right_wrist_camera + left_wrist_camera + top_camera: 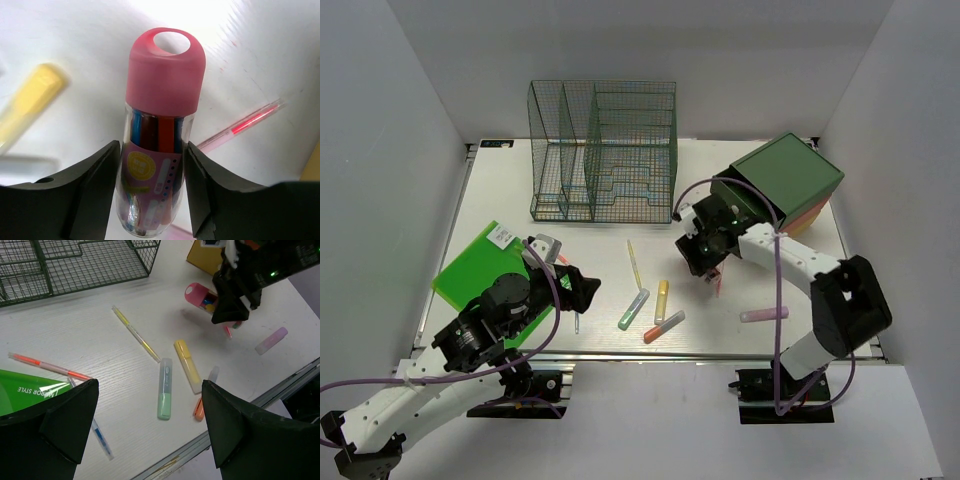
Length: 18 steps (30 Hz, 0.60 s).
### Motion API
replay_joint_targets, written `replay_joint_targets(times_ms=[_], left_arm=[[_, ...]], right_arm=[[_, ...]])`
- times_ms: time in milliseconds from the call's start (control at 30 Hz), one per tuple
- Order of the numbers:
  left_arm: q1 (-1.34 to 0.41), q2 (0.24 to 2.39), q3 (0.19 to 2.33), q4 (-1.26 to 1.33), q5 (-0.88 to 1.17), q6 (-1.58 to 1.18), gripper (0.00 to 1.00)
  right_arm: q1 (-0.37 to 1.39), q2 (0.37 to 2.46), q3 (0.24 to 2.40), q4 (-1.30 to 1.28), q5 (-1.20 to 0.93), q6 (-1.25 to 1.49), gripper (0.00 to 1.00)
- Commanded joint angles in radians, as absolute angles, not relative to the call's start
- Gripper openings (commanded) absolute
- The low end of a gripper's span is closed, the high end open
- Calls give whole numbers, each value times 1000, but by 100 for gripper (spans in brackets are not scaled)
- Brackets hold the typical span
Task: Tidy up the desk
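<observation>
Two grippers work over the desk (pixel 500 190), which spans the top view beneath both arms.

Right gripper (pixel 154 165): just to the 3 o'clock side of the desk's centre, fingers straddling a marker tube (pixel 162 100). In the wrist view the tube's long axis runs 12 to 6 o'clock with the pink cap at 12. The fingers stand at 9 and 3, square to that axis. No gap shows at either wall, but whether the grip is firm cannot be told.

Left gripper (pixel 150 390): fingers wide apart, nothing between them. It is beside the green folder (pixel 480 265) at 8 o'clock, well apart from the tube.

Judgement: the right arm is nearer and should take the tube. The drawer box (pixel 785 180) lies at 1 o'clock.
</observation>
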<state>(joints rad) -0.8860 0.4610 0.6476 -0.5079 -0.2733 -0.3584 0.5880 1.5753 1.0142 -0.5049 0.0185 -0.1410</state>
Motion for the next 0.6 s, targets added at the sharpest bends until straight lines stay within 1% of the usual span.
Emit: replay_joint_targets(times_ms=[0,67,200,300,433,567], left_arm=[[-890,448,643,-499,-261,-347,94],[-890,448,641,-497,-261,-347,94],[-890,448,641,-495,-259,-348,94],[-890,451,640,-492,-256,-347,94],[-890,454,641,-491,-255,-347,94],[-890,453,638,-491,-250,-344,94]], right_arm=[[577,1467,1141,-625,-187,-230,0],[572,1422,1172,-664,-262,-258,0],[563,1338,1221,-698,-285,-267,0],[546,1264,1252,-693,-235,-273,0],[529,1194,1301,-649,-36,-301,0],[486,1144,1342,-600,74,-363,0]])
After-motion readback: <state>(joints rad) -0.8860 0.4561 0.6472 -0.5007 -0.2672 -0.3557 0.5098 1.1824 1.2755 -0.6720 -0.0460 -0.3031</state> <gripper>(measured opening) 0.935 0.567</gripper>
